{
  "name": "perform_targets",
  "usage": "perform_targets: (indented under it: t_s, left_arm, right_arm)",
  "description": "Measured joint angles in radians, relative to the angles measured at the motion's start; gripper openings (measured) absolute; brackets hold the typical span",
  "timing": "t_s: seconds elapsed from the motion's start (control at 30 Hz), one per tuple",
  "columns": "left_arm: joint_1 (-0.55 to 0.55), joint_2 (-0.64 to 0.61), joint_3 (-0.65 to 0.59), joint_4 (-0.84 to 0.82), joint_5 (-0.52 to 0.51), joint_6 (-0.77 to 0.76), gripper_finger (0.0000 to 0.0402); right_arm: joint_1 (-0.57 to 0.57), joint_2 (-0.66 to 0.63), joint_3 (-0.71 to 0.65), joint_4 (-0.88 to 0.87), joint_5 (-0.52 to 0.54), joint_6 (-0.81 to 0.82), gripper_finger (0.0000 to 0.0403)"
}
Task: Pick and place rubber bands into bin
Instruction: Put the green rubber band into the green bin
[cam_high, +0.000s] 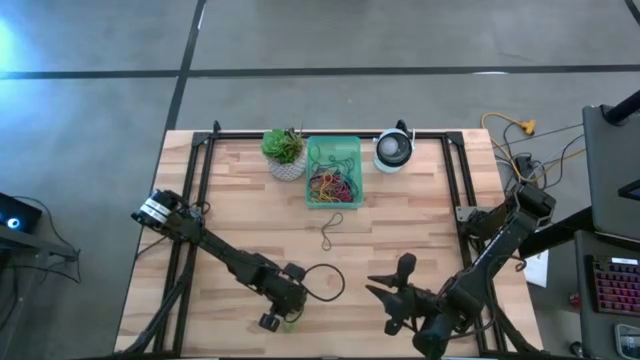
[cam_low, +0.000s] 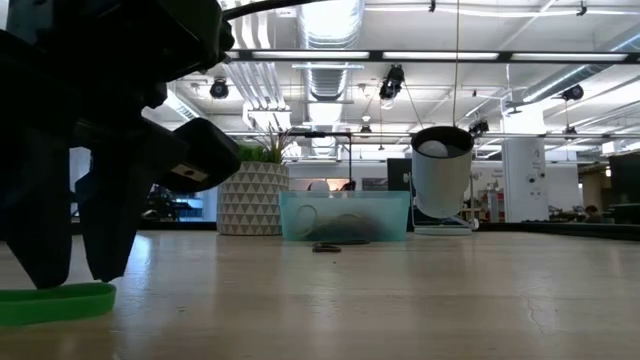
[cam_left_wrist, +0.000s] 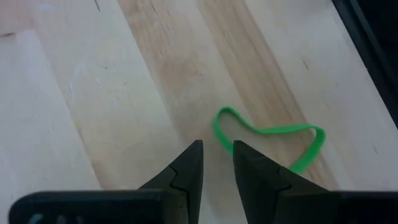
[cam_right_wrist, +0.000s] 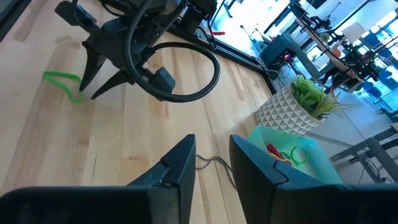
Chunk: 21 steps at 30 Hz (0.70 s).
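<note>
The left gripper (cam_left_wrist: 217, 163) is low at the table's near edge, its fingers slightly parted and straddling one side of a green rubber band (cam_left_wrist: 267, 134) lying flat on the wood; whether they pinch it, I cannot tell. The right gripper (cam_right_wrist: 211, 158) hovers near the front edge, holding nothing, fingers a little apart. The bin (cam_high: 333, 172) at the back holds a tangle of bands, beside a plant pot (cam_high: 286, 155). One brown band (cam_high: 331, 229) lies loose mid-table

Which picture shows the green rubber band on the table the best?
The left wrist view: the green rubber band is right of centre, most of its loop plain, part hidden behind the left gripper's right-hand finger. The right wrist view shows it small and far off, the low view only edge-on, and the high view just a speck.
</note>
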Motion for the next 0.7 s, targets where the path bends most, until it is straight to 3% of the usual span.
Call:
perform_targets:
  t_s: [0.3, 0.7]
  left_arm:
    - [-0.001, -0.034, -0.001, 0.004, -0.052, 0.005, 0.0072]
    - [-0.006, -0.034, -0.004, -0.002, -0.035, 0.0, 0.0072]
  right_arm:
    - [0.0, 0.0, -0.005, 0.0, -0.001, 0.0, 0.0084]
    - [0.0, 0.0, -0.006, 0.001, -0.001, 0.0, 0.0086]
